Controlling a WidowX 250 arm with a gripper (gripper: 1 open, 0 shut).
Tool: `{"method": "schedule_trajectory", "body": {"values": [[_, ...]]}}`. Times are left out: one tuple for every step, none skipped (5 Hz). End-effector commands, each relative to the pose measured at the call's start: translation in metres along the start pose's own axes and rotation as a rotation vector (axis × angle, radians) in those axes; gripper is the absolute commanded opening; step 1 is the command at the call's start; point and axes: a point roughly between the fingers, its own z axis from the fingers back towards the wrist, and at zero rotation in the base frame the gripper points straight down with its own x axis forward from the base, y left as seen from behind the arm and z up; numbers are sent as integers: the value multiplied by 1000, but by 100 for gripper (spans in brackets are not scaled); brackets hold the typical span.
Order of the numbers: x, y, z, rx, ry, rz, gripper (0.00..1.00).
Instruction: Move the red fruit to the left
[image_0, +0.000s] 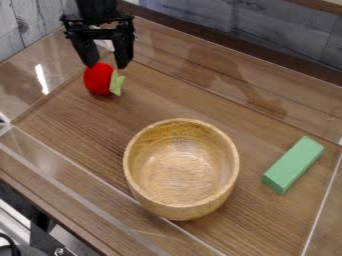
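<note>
The red fruit (99, 79), a small bright-red toy strawberry with a green cap on its right side, lies on the wooden table at the upper left. My gripper (103, 55) hangs just above it, pointing down, black fingers (80, 51) spread open with nothing between them. The fruit rests on the table, apart from the fingers.
A round wooden bowl (182, 167) stands in the middle foreground. A green rectangular block (293, 164) lies at the right. Clear plastic walls (40, 75) fence the table's edges, one close to the left of the fruit.
</note>
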Motion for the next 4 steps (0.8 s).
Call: {"method": "schedule_trajectory", "body": {"values": [[5, -11, 18, 20, -61, -8, 100], [1, -10, 20, 26, -55, -61, 100], [-2, -7, 22, 34, -47, -116, 100], [-4, -15, 25, 40, -50, -117, 100]]}}
